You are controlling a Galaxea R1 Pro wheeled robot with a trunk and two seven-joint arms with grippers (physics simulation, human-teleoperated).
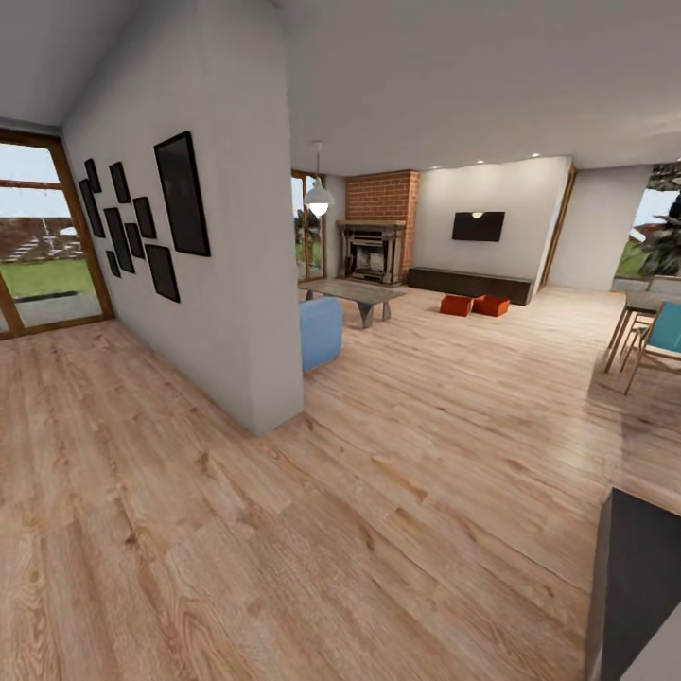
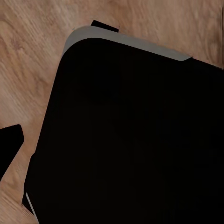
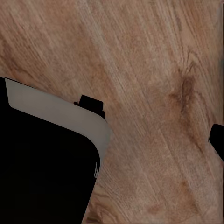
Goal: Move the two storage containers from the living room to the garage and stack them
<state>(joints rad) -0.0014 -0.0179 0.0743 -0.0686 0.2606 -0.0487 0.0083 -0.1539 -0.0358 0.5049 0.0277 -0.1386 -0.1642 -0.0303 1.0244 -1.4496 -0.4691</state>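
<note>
1. Wood-plank floor (image 1: pixel 312 530) fills the lower half of the head frame, nearest the camera; a dark slab (image 1: pixel 636 586), part of a piece of furniture, cuts in at lower right.
2. Far left: glass door (image 1: pixel 38 236) with a brown frame, grass outside.
3. Left of centre: white wall (image 1: pixel 227 284) juts toward the camera, with a cluster of black picture frames (image 1: pixel 142 218) on its left face.
4. Just right of the wall's edge: blue seat (image 1: pixel 321 331), partly hidden behind the wall.
5. Centre, farther back: low table (image 1: pixel 352 295), white pendant lamp (image 1: pixel 319 197) hanging above it, brick fireplace (image 1: pixel 379 227) behind.
6. Right of centre on the back wall: black TV (image 1: pixel 478 226), long dark cabinet (image 1: pixel 470 284) under it.
7. Two bins: left bin (image 1: pixel 456 305) and right bin (image 1: pixel 491 305), orange-red, on the planks in front of the cabinet, just beside each other, far from the camera, centre-right of the frame.
8. Right edge: table and chairs (image 1: pixel 653 336), one chair with a teal seat; plant and window above.
9. Left wrist frame: black base panel (image 2: pixel 130 135) with a grey rim over the planks; left gripper's state cannot be told.
10. Right wrist frame: planks, black panel corner (image 3: pixel 42 163) with a grey rim at lower left; right gripper's state cannot be told.
</note>
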